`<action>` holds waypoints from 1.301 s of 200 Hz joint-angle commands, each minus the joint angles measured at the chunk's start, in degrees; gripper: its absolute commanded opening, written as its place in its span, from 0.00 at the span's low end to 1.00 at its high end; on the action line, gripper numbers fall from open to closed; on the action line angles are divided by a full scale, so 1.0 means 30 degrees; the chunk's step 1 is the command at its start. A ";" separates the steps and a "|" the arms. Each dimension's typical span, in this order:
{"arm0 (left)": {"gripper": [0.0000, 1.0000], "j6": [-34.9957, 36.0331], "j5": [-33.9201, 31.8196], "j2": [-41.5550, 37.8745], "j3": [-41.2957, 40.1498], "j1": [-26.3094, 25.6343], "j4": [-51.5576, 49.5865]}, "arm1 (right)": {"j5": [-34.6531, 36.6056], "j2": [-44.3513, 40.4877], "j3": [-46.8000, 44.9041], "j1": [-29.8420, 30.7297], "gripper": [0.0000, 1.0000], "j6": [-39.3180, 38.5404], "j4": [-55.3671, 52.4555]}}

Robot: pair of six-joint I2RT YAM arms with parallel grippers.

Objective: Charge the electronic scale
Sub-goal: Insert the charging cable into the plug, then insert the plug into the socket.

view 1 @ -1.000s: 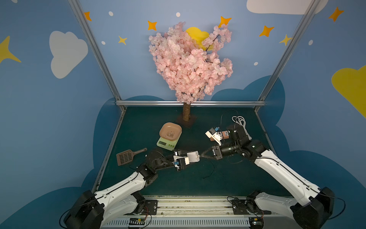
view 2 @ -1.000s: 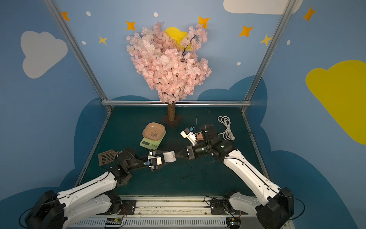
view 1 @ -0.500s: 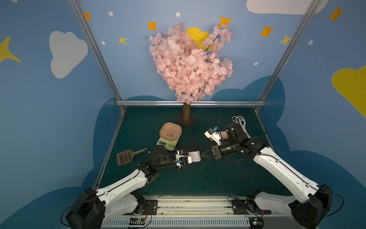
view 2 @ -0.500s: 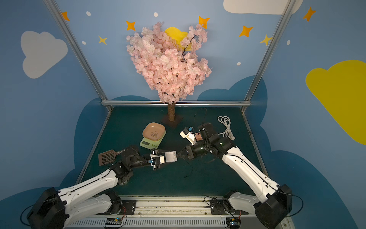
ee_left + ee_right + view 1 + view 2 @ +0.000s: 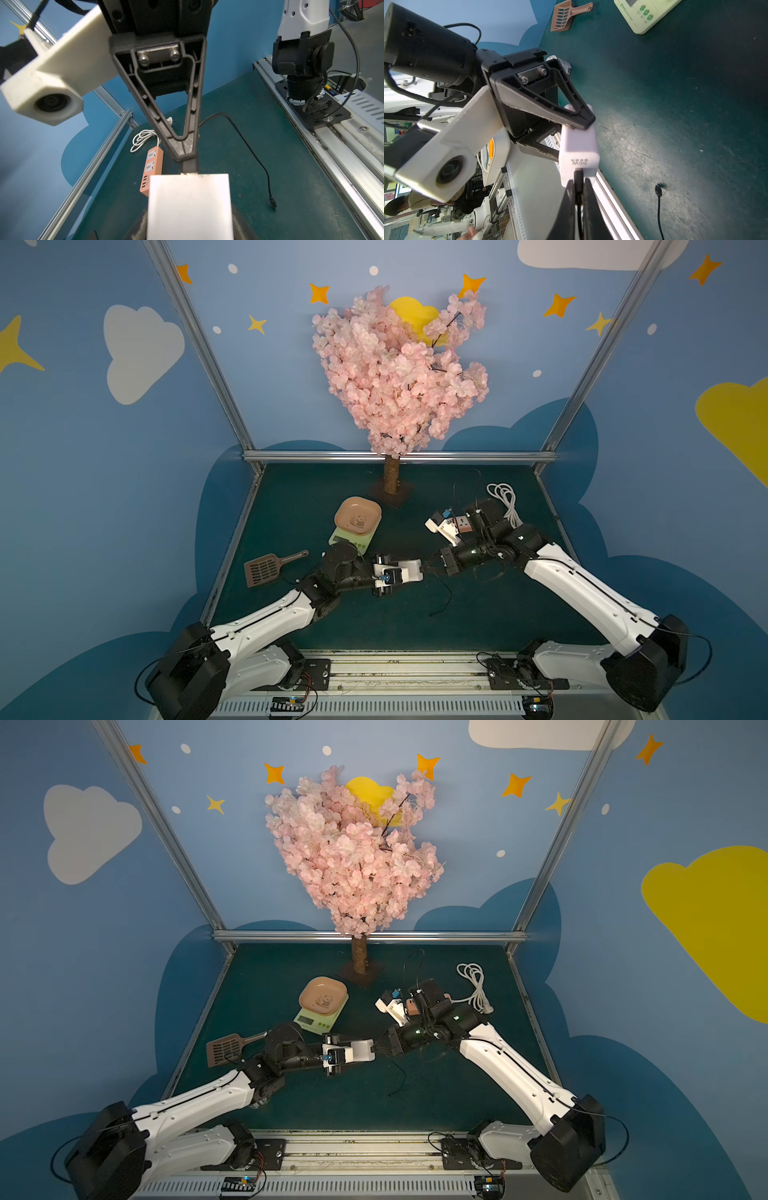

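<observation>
Left arm (image 5: 266, 620) holds white charger cube out toward right gripper; electronic scale's display end faces robot.

Pale-green flat plastic scale (image 5: 353, 541) under a peach-pink rounded-square tray (image 5: 357, 517) with a panda print; white charger cube (image 5: 409, 570); thin black cable (image 5: 658, 192); dark-green table mat (image 5: 498, 614).

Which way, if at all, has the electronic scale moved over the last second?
No. The electronic scale sits on the same spot as before, at the same gap in front of the tree base.
</observation>
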 commanded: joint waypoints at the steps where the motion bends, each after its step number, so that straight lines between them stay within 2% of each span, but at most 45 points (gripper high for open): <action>1: 0.42 -0.0327 -0.0029 0.0087 0.0045 -0.0340 0.1555 | -0.0179 -0.0097 0.0159 0.0451 0.22 0.0007 0.0834; 18: 0.42 -0.0583 -0.0409 0.0172 -0.0344 -0.0333 0.2276 | 0.0195 -0.0528 -0.0109 0.0430 0.39 -0.0152 0.1179; 41: 0.43 -0.1210 -0.0712 0.0118 -0.0813 -0.0287 0.3312 | 0.0350 -0.1118 -0.0954 0.0459 0.54 -0.0081 0.2331; 53: 0.42 -0.1539 -0.0840 0.0168 -0.0939 -0.0282 0.3624 | 0.0301 -0.1357 -0.1463 0.0489 0.59 0.0236 0.3133; 76: 0.43 -0.2053 -0.0976 0.0291 -0.1126 -0.0282 0.4368 | 0.0418 -0.1452 -0.2241 0.0540 0.63 0.0796 0.4402; 120: 0.43 -0.3036 -0.1514 0.0773 -0.1102 -0.0282 0.5550 | 0.0432 -0.0970 -0.2511 0.0781 0.64 0.1665 0.5262; 178: 0.41 -0.4201 -0.1995 0.1463 -0.1263 -0.0282 0.7167 | 0.0507 -0.0858 -0.2881 0.0761 0.46 0.2409 0.6764; 218: 0.41 -0.4447 -0.2069 0.1555 -0.1293 -0.0282 0.7409 | 0.0335 -0.0629 -0.2856 0.0695 0.24 0.2347 0.6875; 239: 0.57 -0.4844 -0.2046 0.1550 -0.1324 -0.0278 0.7728 | 0.0257 -0.0465 -0.2688 0.0447 0.13 0.2079 0.6682; 260: 0.70 -0.5276 -0.1826 0.1280 -0.1363 -0.0274 0.7840 | 0.0484 -0.0353 -0.2158 0.0052 0.07 0.1375 0.5769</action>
